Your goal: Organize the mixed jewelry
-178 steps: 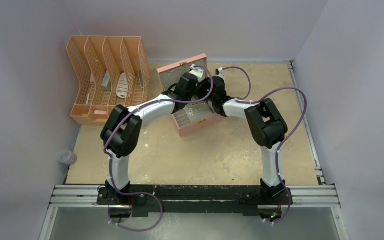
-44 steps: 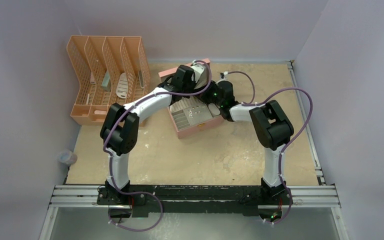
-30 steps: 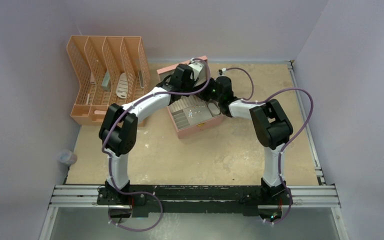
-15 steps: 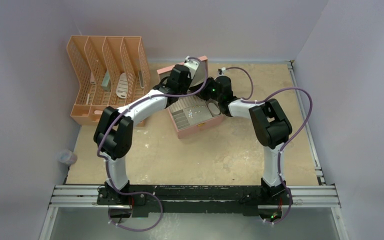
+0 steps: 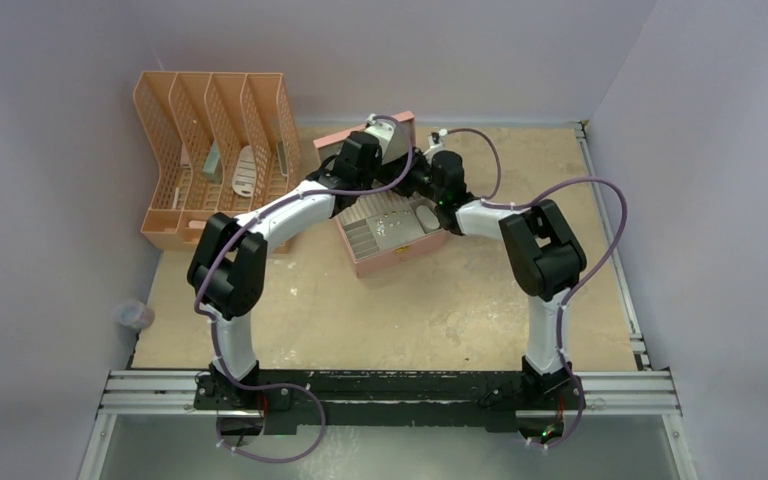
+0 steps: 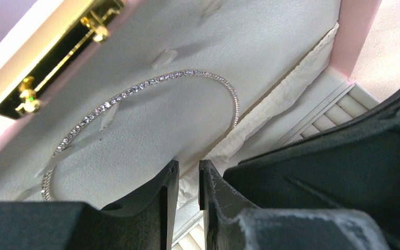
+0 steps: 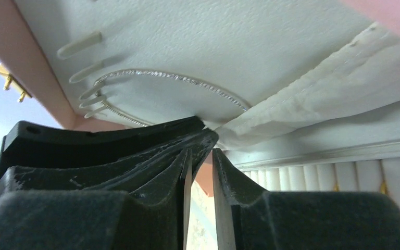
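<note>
The pink jewelry box (image 5: 392, 256) stands open at the back middle, its lid (image 5: 401, 124) upright. A thin silver loop (image 6: 135, 87) of the mixed jewelry hangs against the lid's white lining; it shows too in the right wrist view as the loop (image 7: 187, 78), by the lining's small fabric hooks. My left gripper (image 6: 188, 172) is open by a narrow gap just below the loop, at the lining's gathered pocket (image 6: 271, 109), with nothing between its fingers. My right gripper (image 7: 202, 156) is also narrowly open and empty, tips at that pocket's edge. Both grippers meet at the lid, left (image 5: 385, 150), right (image 5: 418, 178).
A peach file organiser (image 5: 215, 150) stands at the back left. A small cup (image 5: 135, 315) sits by the left wall. The box's tray holds ring rolls (image 5: 360, 236) and small silvery pieces (image 5: 392, 224). Purple cables loop over both arms.
My right gripper went from shut to narrowly open and moved back toward the lid. My left gripper's jaws narrowed, and the left arm shifted slightly left.
</note>
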`<state>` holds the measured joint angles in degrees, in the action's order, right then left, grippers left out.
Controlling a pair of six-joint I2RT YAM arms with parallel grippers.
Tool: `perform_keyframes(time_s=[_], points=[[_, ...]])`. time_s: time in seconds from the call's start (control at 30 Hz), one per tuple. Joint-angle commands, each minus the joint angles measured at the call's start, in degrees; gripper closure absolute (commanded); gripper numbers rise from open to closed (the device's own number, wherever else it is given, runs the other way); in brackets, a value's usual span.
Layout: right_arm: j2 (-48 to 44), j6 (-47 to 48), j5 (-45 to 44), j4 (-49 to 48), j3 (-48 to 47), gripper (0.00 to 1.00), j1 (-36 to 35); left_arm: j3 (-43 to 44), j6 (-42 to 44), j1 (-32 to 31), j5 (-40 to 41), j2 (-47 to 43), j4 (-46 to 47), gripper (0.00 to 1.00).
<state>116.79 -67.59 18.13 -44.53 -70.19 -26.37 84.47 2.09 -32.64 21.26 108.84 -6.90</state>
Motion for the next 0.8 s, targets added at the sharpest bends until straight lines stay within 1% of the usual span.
perform_keyframes(time_s=[0.0,0.13,0.2,0.27,0.37,0.53,0.77], points=[[-4.1,-1.1,1.2,-3.5,1.1,0.76,-0.2,1.8,-0.7,0.6,2.5,-2.3,2.4,0.8],[-5.3,-1.0,-4.2,2.5,1.4,0.76,-0.1,1.9,-0.9,0.6,1.6,-2.8,1.8,0.8],[-6.2,-0.5,-7.4,4.9,1.9,0.76,0.1,2.0,-1.1,0.6,-0.5,-3.2,1.1,0.8],[-7.2,0.2,-8.8,5.2,2.8,0.75,0.2,1.9,-1.6,0.6,-3.3,-3.9,0.3,0.8],[-8.2,1.4,-7.1,5.1,2.8,0.73,0.2,0.7,-1.6,0.6,-8.4,-5.6,0.5,0.78],[-8.8,1.5,-5.3,6.5,1.8,0.69,0.5,-0.3,-3.9,0.6,-11.5,-7.9,0.5,0.75],[-10.3,1.4,-5.5,8.1,2.7,0.67,0.8,-1.7,-6.4,0.6,-18.5,-12.2,-1.6,0.73]])
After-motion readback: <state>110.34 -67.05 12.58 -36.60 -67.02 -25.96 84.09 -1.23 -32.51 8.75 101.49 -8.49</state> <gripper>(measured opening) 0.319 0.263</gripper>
